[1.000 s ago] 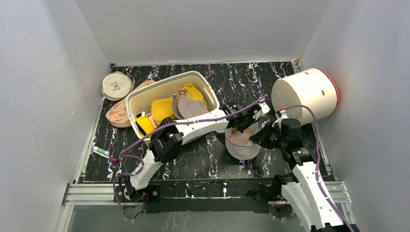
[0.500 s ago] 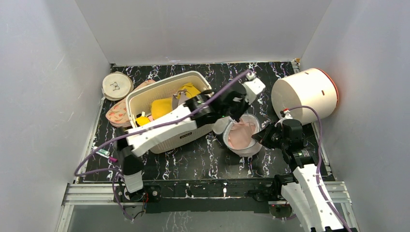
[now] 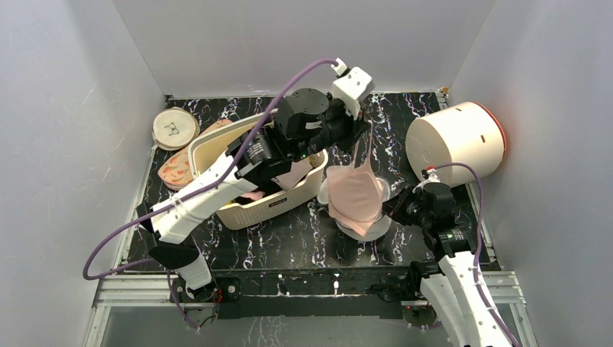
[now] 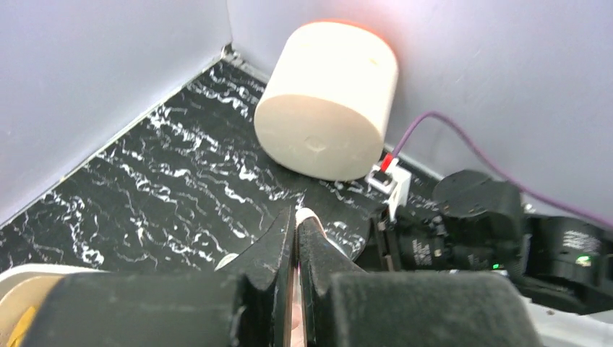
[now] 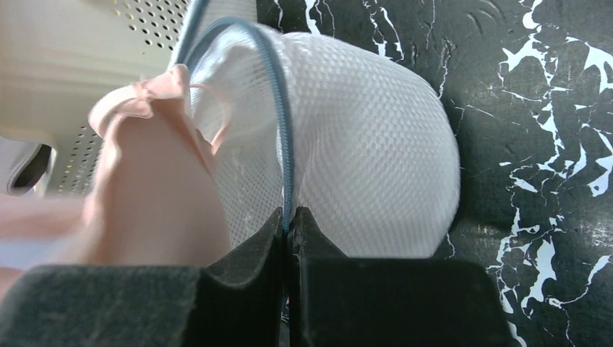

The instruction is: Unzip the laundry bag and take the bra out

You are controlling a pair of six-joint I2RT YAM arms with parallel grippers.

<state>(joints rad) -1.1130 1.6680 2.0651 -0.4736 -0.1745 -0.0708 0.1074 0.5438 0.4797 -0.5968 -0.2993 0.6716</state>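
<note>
Pink, soft and feather-light, the bra (image 3: 356, 194) hangs limp from the left gripper (image 3: 361, 137), jaws pinching its thin strap, above the mesh laundry bag (image 3: 370, 230) at the basket's (image 3: 267, 206) four o'clock, while the right gripper (image 5: 289, 220) clamps the zip rim, so a snag looks possible.

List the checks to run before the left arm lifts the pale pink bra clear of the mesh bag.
1. Grip of left tool on pale pink soft-fabric bra: ok, shut on it.
2. Hold of right tool on rim of whitish mesh laundry bag: ok, clamped.
3. Bag's zip open: ok.
4. Bra clear of bag: not ok, lower end hangs at the opening.
5. Bra free of the zip: cannot tell.
</note>
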